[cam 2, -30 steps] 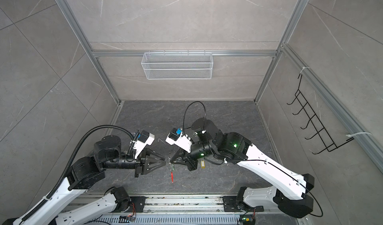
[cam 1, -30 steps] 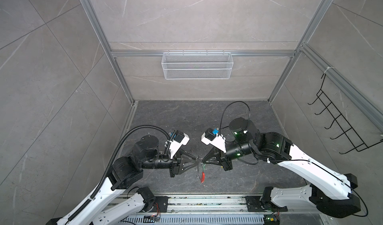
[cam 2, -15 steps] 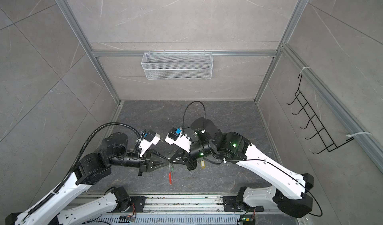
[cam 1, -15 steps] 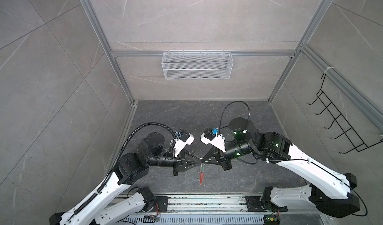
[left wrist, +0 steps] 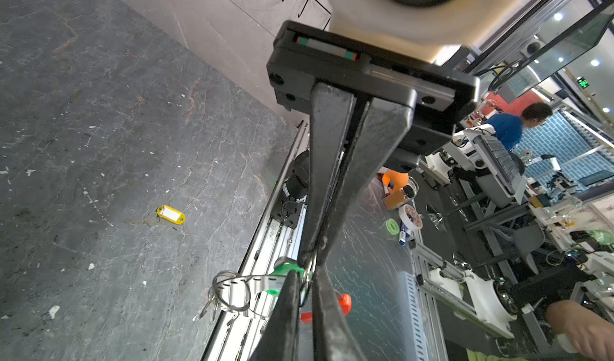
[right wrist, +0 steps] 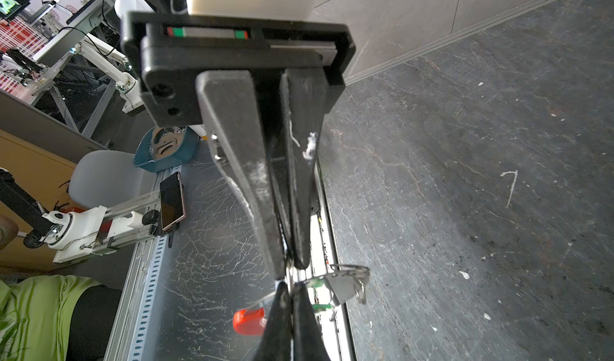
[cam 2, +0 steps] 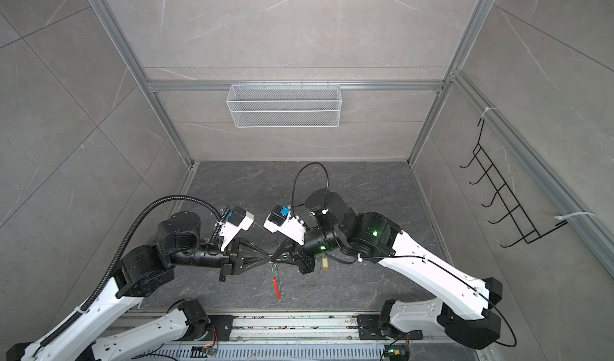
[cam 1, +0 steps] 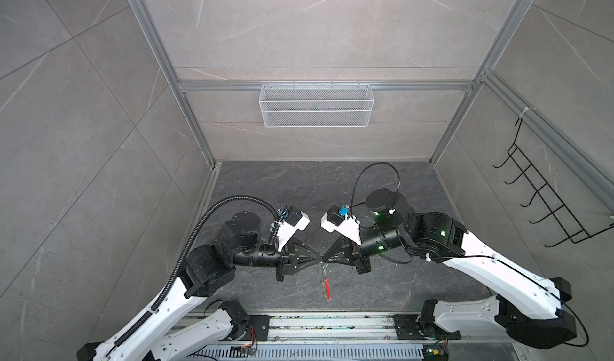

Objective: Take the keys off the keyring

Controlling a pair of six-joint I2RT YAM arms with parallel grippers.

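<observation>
Keyring [cam 2: 275, 283] hangs in mid-air over the near middle of the dark stone-patterned table [cam 2: 365, 189], pinched between two robot grippers that meet tip to tip; its red sleeve [cam 1: 327, 288] dangles below them; the left gripper [cam 2: 268, 259] reaches in from the left, jaws pressed together on the thin grey wire; the right gripper [cam 2: 274, 259], reaching in from the right, is clamped tight on the same wire just beside it; the green-tagged key [left wrist: 262, 281] sits at the grip point, its tag against the left fingers [left wrist: 289, 296], its metal end jutting toward the far side; the yellow-tagged key [cam 2: 325, 263] lies off the ring, flat on the table beneath the right arm, just right of the grippers.
</observation>
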